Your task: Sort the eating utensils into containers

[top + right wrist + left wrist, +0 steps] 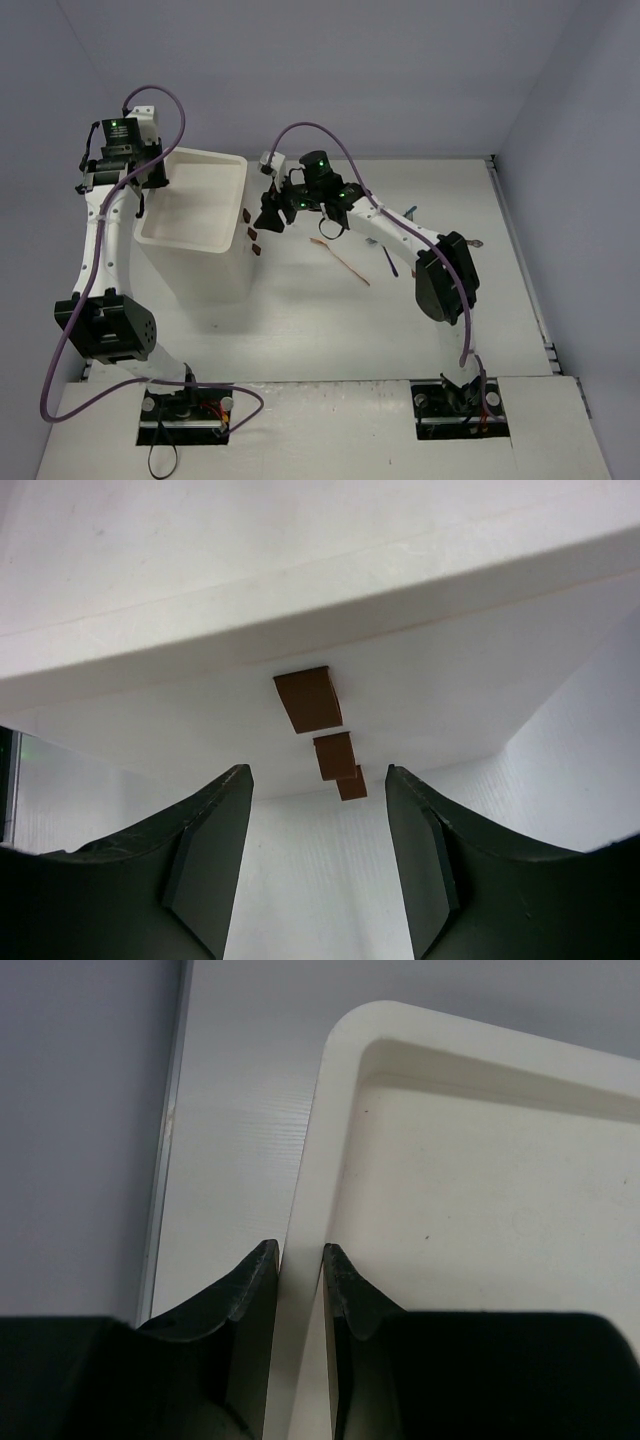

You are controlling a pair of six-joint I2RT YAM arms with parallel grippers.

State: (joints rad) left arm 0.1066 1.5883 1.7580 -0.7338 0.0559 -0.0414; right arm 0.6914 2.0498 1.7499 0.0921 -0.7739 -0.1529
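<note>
Utensils: a gold utensil (341, 261) lies loose on the desk (330, 335), right of the drawer unit (200, 268) and apart from it. A few more lie farther right by the right arm (too small for me to tell fork from spoon). None is held, and I see none in a container.

Drawer unit: it stands upright on the left of the desk with its handle face turned toward the utensils. I take that as deliberate, so one arm can reach both.

Handles: three small brown handles (308, 699) stack down that face. The drawers behind them look pushed in, so sorting has not begun.

Top tray: the top tray (470, 1210) shows only bare white plastic in the left wrist view.

Left tool: the left tool (300, 1272) is pressed together on the tray's outer rim, one finger outside and one inside. I read this as a brace, so the light unit will not slide or tip when a drawer is pulled.

Right tool: the right tool (318, 778) is spread and holds nothing. It sits level with the handles, which lie in the gap ahead of it, not yet touched.

Next, as I judge it: close on one handle and pull straight out. A skewed pull could drag the whole unit against the brace.
</note>
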